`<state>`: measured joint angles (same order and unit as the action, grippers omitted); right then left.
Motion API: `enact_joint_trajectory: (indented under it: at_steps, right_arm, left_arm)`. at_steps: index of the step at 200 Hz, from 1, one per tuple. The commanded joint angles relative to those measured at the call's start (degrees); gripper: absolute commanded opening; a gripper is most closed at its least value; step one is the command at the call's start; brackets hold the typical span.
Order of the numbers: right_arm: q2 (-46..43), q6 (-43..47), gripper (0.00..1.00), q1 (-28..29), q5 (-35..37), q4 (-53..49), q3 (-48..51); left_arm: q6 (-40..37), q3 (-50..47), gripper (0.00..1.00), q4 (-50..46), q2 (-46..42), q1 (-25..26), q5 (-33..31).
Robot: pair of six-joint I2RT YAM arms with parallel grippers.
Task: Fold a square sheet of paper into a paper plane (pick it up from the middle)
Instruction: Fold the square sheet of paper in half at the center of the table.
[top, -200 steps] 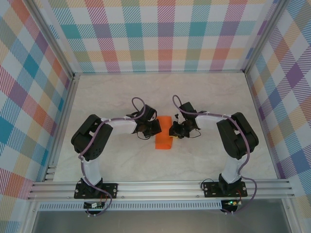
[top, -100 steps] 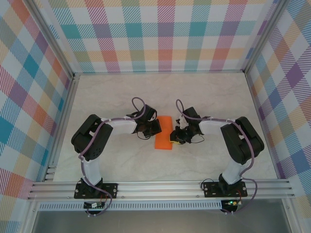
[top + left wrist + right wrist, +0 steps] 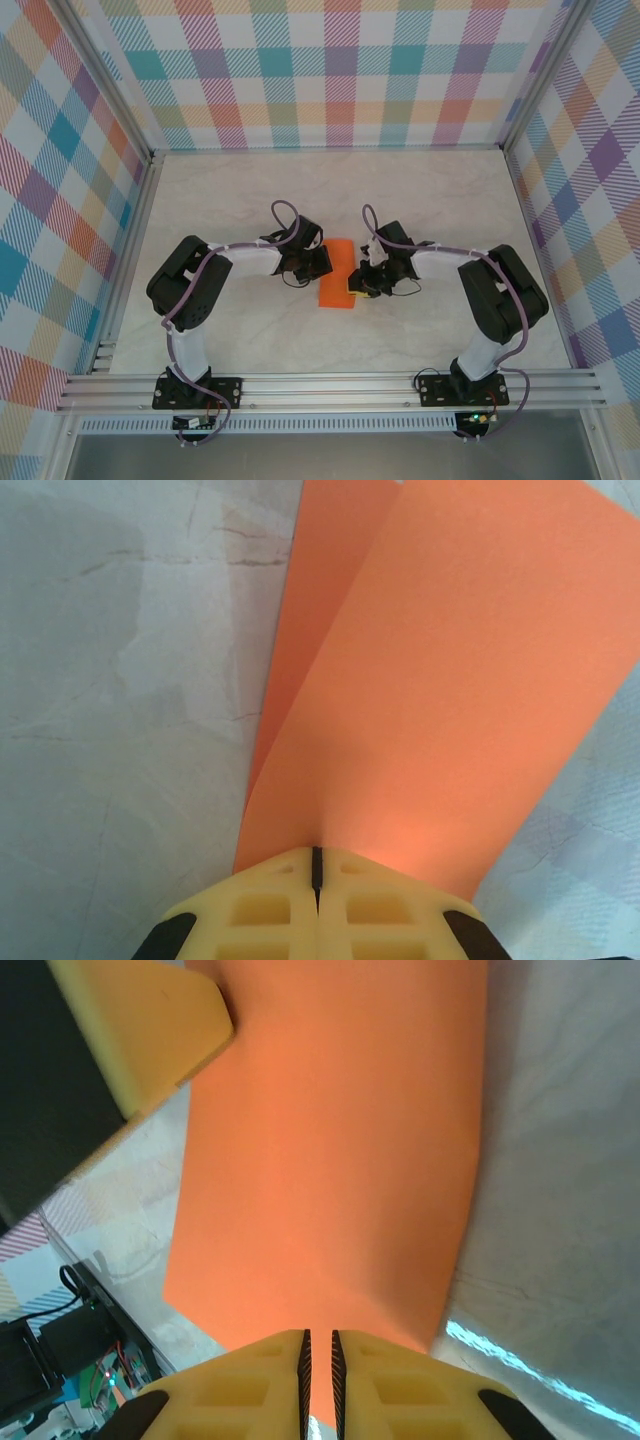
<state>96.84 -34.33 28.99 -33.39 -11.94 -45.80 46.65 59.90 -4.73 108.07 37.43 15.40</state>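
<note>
The square sheet of paper point(image 3: 337, 276) is bright orange and lies on the table doubled over into a narrow oblong, with no paper plane shape to it. In the left wrist view its two layers point(image 3: 440, 680) fan apart from my left gripper point(image 3: 316, 865), which is shut on the paper's edge. From above, that left gripper point(image 3: 324, 262) sits at the paper's left side. My right gripper point(image 3: 356, 287) is at the paper's right near edge. Its jaws stand a thin slit apart over the paper point(image 3: 330, 1160), gripping nothing. The left gripper's finger point(image 3: 140, 1030) shows across the paper.
The marble-look table point(image 3: 240, 190) is fenced by aluminium rails and checked walls point(image 3: 340, 70) on three sides. Both arm bases point(image 3: 198, 388) are bolted to the near rail. Cables and a circuit board point(image 3: 110, 1375) show beyond the paper's edge in the right wrist view.
My right gripper has moved slightly nearer, along the paper's right edge. The left gripper and the paper have stayed put.
</note>
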Motion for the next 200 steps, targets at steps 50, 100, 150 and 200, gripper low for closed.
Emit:
enact_joint_trajectory:
  at_steps: [50,100,150,200]
  right_arm:
    - [-1.4,-0.1,0.16,0.9,-0.2,-3.0,3.1]
    - [-0.6,-1.0,0.17,2.1,-1.1,-1.2,4.2]
    - [-1.6,-0.8,0.16,2.1,2.4,-3.6,2.5]
    - [-2.0,-0.7,0.17,1.2,11.9,-4.2,-7.5]
  left_arm:
    - [-0.5,-1.1,0.04,-5.4,4.2,0.6,-3.9]
    - [-0.4,-1.0,0.03,-5.3,4.2,0.7,-3.9]
    - [-0.6,-1.2,0.03,-5.5,4.0,0.7,-4.0]
    - [-0.7,-1.1,0.03,-5.6,4.1,0.7,-3.7]
